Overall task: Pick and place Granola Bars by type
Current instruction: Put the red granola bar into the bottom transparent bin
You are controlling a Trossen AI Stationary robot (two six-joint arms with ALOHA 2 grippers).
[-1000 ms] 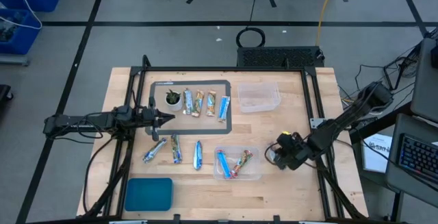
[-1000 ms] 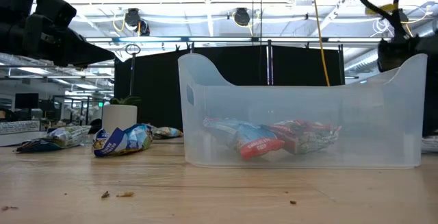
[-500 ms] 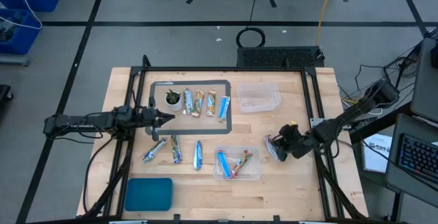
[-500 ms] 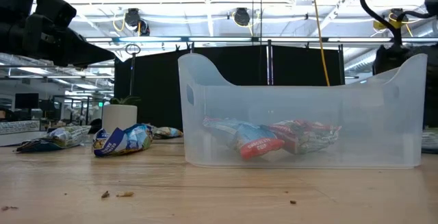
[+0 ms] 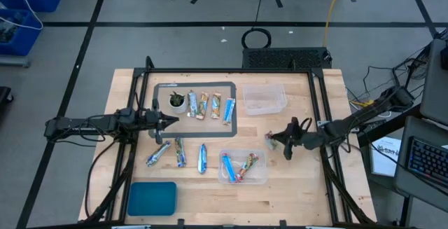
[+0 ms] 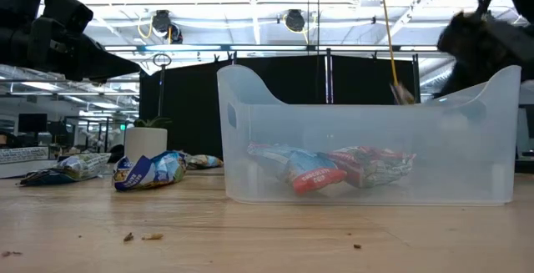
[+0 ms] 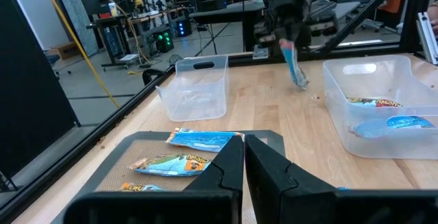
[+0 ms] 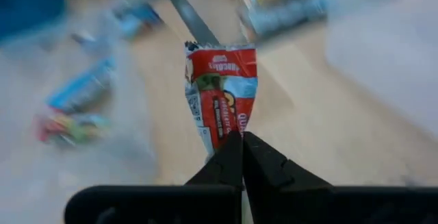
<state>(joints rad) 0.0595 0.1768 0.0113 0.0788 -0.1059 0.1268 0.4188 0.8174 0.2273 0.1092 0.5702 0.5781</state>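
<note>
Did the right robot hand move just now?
Yes. The right gripper, shut on a granola bar, swung up the table from beside the near clear bin toward the far clear bin.

The right arm's dark two-fingered tool (image 8: 241, 145) pinches, fingers closed, the end of a slim granola bar in a shiny red, white and pale-blue wrapper (image 8: 222, 97), holding it above the light wooden worktop (image 8: 328, 128); other wrapped bars beyond it are blurred.
</note>
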